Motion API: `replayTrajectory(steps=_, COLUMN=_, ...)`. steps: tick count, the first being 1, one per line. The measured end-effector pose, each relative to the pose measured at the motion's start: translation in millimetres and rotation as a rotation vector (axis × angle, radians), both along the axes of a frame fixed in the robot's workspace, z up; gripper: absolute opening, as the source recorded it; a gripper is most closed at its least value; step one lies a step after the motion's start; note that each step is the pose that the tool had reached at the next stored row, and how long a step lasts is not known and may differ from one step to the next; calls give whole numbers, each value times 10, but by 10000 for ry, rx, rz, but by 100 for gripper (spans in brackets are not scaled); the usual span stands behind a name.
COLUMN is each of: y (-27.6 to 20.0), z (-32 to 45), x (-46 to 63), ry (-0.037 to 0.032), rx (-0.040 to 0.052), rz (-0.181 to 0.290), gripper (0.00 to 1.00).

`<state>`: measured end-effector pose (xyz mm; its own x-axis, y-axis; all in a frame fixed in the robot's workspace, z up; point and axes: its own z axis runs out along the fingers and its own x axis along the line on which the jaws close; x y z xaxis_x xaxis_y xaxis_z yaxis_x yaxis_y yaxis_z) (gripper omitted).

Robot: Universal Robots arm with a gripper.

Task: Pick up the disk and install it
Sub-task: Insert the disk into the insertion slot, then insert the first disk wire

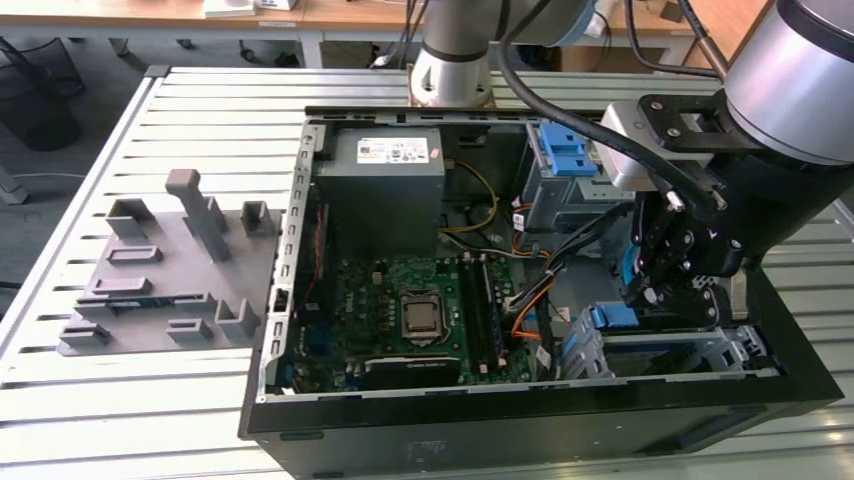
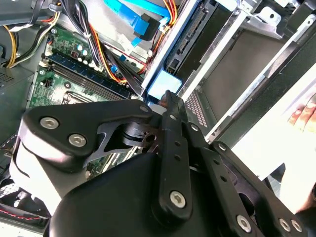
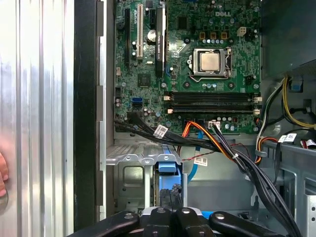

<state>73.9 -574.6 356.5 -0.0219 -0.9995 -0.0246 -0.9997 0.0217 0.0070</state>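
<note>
The disk sits edge-on in the lower drive cage point(image 1: 727, 350) at the front corner of the open computer case point(image 1: 534, 420), on the exterior view's right. Only its blue end point(image 1: 614, 318) shows, also seen in both wrist views point(image 2: 159, 84) point(image 3: 167, 167). My gripper point(image 1: 643, 298) is at the top of that cage. Its fingertips point(image 2: 168, 98) stand together and touch the blue end, with nothing between them. In the first wrist view the gripper point(image 3: 170, 195) is over the blue end.
Orange and black cables point(image 3: 217, 143) run past the cage. The motherboard point(image 1: 414, 310), a grey power-supply box point(image 1: 387, 180) and an upper cage with blue latches point(image 1: 567, 150) fill the case. A grey fixture plate point(image 1: 160, 280) lies on the table. A person's hand point(image 2: 303, 116) rests nearby.
</note>
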Motion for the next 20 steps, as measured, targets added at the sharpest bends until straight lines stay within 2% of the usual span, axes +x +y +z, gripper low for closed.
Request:
replayTrajectory(steps=13, y=0, z=0, x=12, ry=0, rx=9, rz=1, gripper=11)
replayTrajectory(steps=17, y=0, z=0, x=89, ry=1, rx=8, rz=0, gripper=11)
replayTrajectory(steps=20, y=0, z=-3, x=185, ry=4, rx=10, rz=-1, gripper=11)
